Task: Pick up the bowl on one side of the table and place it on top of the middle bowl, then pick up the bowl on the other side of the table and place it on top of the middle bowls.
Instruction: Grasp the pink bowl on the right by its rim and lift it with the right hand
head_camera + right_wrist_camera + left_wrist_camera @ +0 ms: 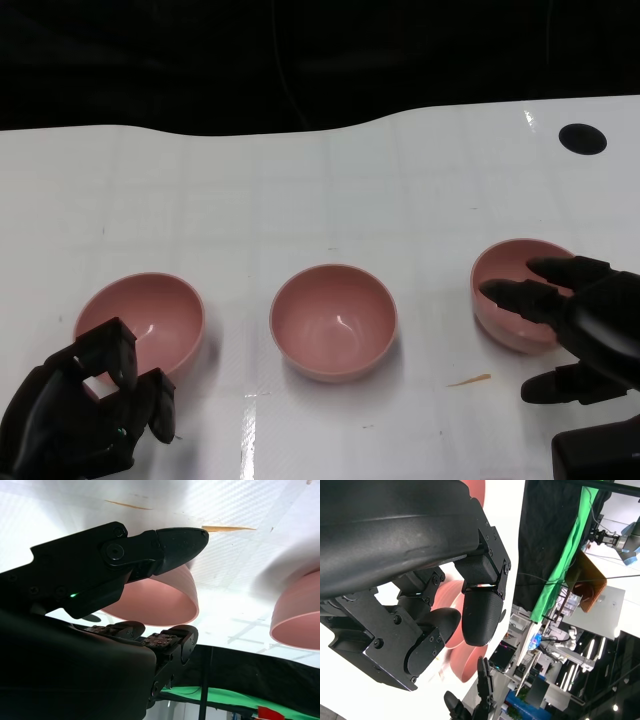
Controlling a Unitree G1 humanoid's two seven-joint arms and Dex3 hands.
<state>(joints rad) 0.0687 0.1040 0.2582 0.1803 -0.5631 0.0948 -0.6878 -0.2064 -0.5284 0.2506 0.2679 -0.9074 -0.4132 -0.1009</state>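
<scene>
I see three pink bowls in a row on the white table [300,180]. My right hand [580,330] is at the right bowl [505,300]: its fingers [515,295] reach over the near rim and into the hollow, with the thumb lower and outside the wall. From the right wrist view the bowl sits between thumb and fingers, but I cannot tell whether they are pressing on it; the bowl rests on the table. The middle bowl [333,322] stands well apart to that hand's left, untouched and with nothing in it. My left hand [85,410] sits just before the left bowl [150,320], its fingers curled inward over the near rim; I cannot tell if they touch it. An orange streak [468,380] marks the table beside the right hand's thumb.
</scene>
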